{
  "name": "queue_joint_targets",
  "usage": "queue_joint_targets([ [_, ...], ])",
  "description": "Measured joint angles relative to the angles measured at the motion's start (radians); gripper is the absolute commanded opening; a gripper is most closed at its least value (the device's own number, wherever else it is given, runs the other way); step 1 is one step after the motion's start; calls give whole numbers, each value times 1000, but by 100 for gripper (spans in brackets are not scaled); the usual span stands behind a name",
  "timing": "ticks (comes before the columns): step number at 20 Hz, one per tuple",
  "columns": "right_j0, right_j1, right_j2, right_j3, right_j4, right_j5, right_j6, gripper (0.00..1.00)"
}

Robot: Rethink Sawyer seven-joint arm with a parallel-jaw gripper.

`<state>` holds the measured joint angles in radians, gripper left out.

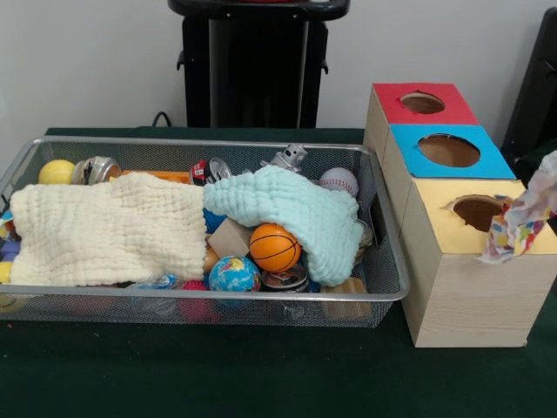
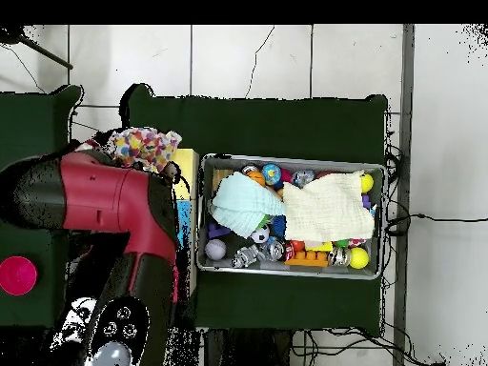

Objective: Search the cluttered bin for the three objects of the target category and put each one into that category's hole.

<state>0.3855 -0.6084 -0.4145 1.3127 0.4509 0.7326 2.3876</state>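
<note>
Front view, L to R. Wire bin (image 1: 393, 287) sits on green table (image 1: 218, 374), packed w/ clutter. Far L corner: yellow ball (image 1: 57, 171), then a tin can (image 1: 96, 169) on its side beside it. Cream cloth (image 1: 109, 231) covers most of bin's L half. Next, a second can (image 1: 210, 170) at the back edge, w/ a small silver robot toy (image 1: 287, 158) just R of it. Mint cloth (image 1: 296, 213) drapes over the middle-R part, touching cream cloth. Under its front edge: wooden block (image 1: 230, 237), basketball (image 1: 274, 247), globe ball (image 1: 234, 274) against the front wall, another can (image 1: 287, 279) next to it. Baseball (image 1: 338, 181) peeks out at back R.

R of bin, just beside it: wooden box (image 1: 461, 296) w/ three holes in a row – red hole panel (image 1: 422, 103) farthest, blue hole panel (image 1: 448, 150) mid, yellow hole panel (image 1: 474, 212) nearest. A patterned cloth (image 1: 522, 218) hangs at the yellow hole, partly over its R edge.

Overhead: red arm (image 2: 114, 200) reaches over the box; patterned cloth shows at its tip. Gripper clenched on the cloth.
</note>
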Motion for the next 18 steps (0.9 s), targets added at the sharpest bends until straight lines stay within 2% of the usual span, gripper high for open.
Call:
queue_joint_targets([
  [9, 13, -8, 2, 83, -5, -16, 0, 0],
  [18, 18, -35, 6, 162, -11, -81, 0, 0],
])
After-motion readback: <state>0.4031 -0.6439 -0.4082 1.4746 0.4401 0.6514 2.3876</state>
